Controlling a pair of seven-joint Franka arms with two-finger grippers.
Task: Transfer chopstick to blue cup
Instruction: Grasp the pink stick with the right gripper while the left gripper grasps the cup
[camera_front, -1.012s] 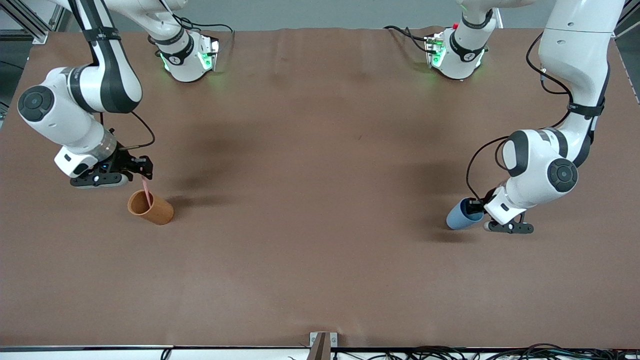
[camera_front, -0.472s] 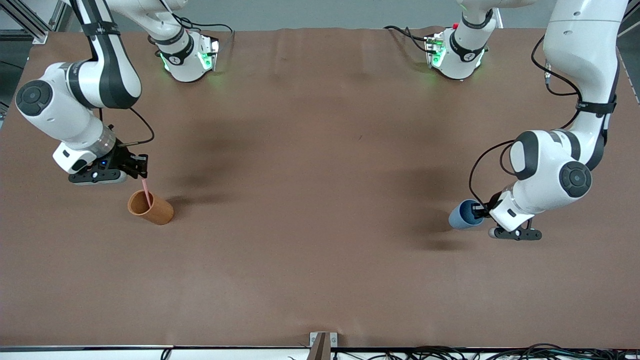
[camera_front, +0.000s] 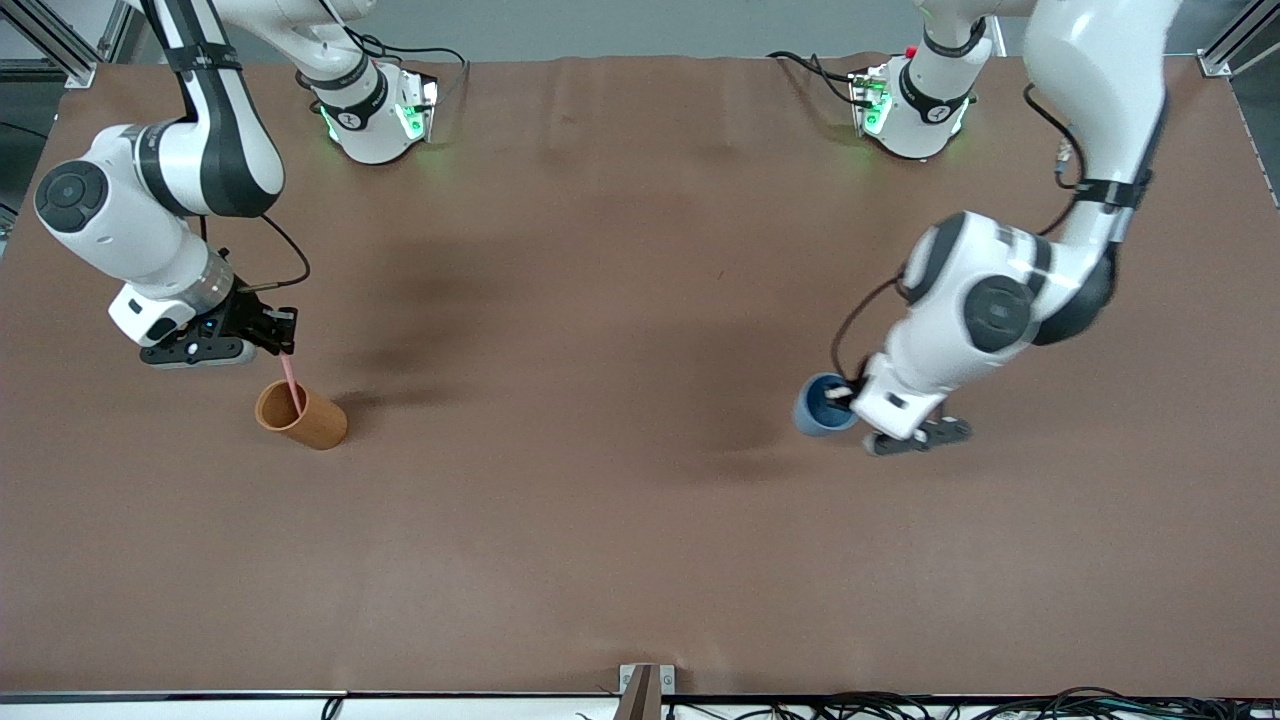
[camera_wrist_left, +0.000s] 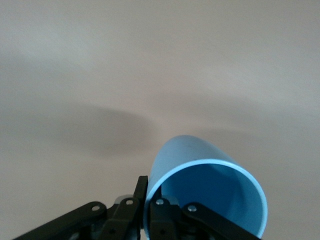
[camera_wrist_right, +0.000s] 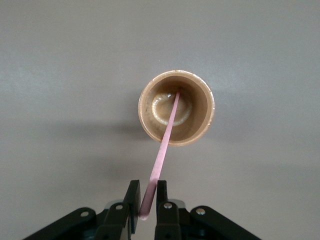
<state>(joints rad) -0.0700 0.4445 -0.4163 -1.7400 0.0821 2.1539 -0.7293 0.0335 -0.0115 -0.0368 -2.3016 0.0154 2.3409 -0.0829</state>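
1. The brown worktop (camera_front: 620, 480) carries one cup and another is held up over it, well apart, one toward each arm's end.
2. The orange-brown cup (camera_front: 300, 415) stands toward the right arm's end of the worktop, its open mouth up.
3. The chopstick (camera_wrist_right: 162, 152), thin and pale pink, leans in that cup: its lower end rests on the cup's bottom, and its upper part rises out over the rim.
4. The right gripper (camera_wrist_right: 146, 212) hangs just above the orange-brown cup, and its jaws are closing around the upper end of the chopstick, one on each side.
5. In the front view the chopstick (camera_front: 292, 385) runs from the right gripper (camera_front: 284, 345) down into the cup's mouth.
6. The blue cup (camera_front: 822, 405) is toward the left arm's end of the worktop, light blue outside and darker blue inside.
7. The left gripper (camera_wrist_left: 145, 212) grips the blue cup (camera_wrist_left: 200, 175) by its rim, its jaws closed on the wall, one outside and one inside.
8. In the left wrist view the blue cup is tilted, mouth toward the camera; its base is clear of the worktop.
9. In the front view the left gripper (camera_front: 850, 400) is mostly hidden by its own wrist.
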